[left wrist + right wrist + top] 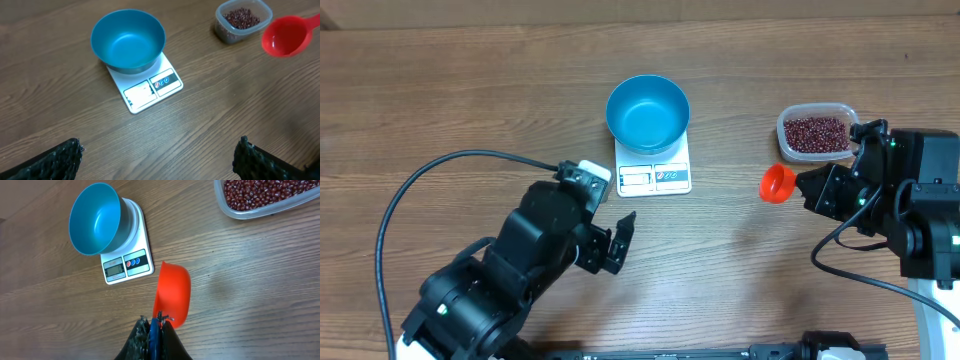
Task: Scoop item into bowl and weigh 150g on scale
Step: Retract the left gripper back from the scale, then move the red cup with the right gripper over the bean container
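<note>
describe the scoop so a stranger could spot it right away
On the wooden table, look right of the blue bowl on the white scale. Short of the clear bean container hangs an orange-red scoop, handle pinched between the fingers of the right gripper; nothing else is bright orange.

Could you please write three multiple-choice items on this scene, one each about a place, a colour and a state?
1. Where does the bowl stand? A on the scale B on a plate C on a tray
2. What colour is the scoop? A blue B white C orange-red
3. How is the right gripper? A open B shut on the scoop C out of view
Answers: 1 A, the scale shows under it; 2 C, plain in all views; 3 B, it pinches the scoop's handle.
</note>
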